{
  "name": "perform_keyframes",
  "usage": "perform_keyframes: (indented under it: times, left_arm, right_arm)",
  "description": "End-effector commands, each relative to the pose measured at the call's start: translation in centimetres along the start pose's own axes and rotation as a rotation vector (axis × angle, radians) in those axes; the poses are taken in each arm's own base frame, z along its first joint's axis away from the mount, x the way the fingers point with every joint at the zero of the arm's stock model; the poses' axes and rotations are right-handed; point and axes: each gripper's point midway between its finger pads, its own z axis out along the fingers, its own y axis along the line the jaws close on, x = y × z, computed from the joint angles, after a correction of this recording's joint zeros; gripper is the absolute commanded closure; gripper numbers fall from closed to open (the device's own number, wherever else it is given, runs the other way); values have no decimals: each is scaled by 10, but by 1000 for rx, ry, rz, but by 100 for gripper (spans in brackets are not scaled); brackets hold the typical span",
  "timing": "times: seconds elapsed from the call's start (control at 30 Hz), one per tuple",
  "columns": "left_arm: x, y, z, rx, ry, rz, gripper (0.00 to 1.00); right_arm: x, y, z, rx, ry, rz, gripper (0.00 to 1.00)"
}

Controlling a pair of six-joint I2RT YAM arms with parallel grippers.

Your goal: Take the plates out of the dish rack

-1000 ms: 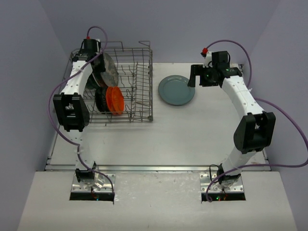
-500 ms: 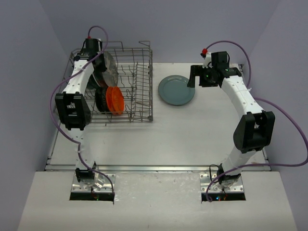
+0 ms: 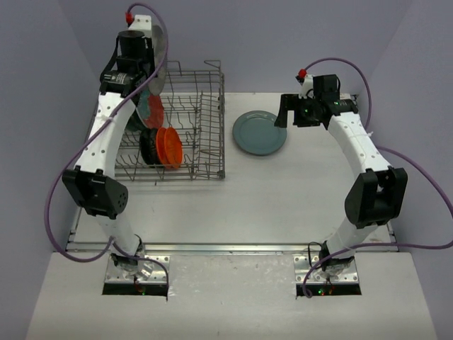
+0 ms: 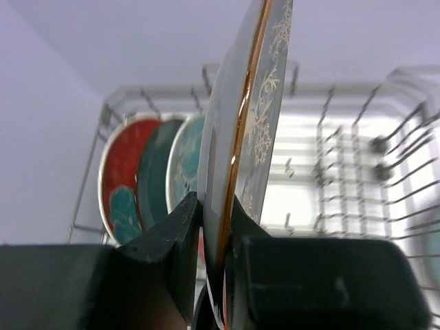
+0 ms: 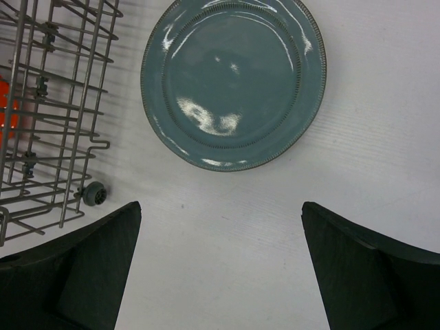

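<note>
Plates [image 3: 170, 146] stand in the dish rack [image 3: 211, 134] at centre left, a grey-blue plate [image 3: 260, 132] lies flat right of it beside the spread right gripper [image 5: 218, 234], and at upper left the left gripper [image 4: 216, 206] clamps a gold-rimmed plate [image 4: 265, 103] above the rack.

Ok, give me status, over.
Left gripper shut on patterned plate, high over dish rack. Right gripper open near grey-blue plate on table. Nothing blocking.
</note>
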Motion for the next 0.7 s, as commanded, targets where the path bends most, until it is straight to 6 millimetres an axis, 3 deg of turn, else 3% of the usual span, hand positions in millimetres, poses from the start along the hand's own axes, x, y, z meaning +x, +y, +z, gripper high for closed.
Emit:
perform_keyframes:
  times: [0.0, 0.1, 0.27, 0.33, 0.5, 0.67]
  left_arm:
    - [-104, 13, -75, 59, -341, -101, 100]
    - [-101, -10, -100, 226, -338, -106, 100]
    - [-56, -92, -162, 786, -238, -100, 100]
    - [-46, -110, -190, 953, -199, -125, 100]
    - [-2, -142, -213, 1211, -19, -193, 100]
    - [29, -154, -220, 1332, 96, -222, 100]
  right_arm:
    - [-35, 29, -33, -106, -137, -32, 1]
    - [-38, 47, -43, -194, -162, -31, 1]
    - [-51, 103, -84, -491, -246, -72, 3]
    - [-53, 121, -101, -590, -280, -83, 5]
    - [-58, 142, -123, -712, -303, -46, 15]
    - [-59, 144, -115, -713, -281, -26, 25]
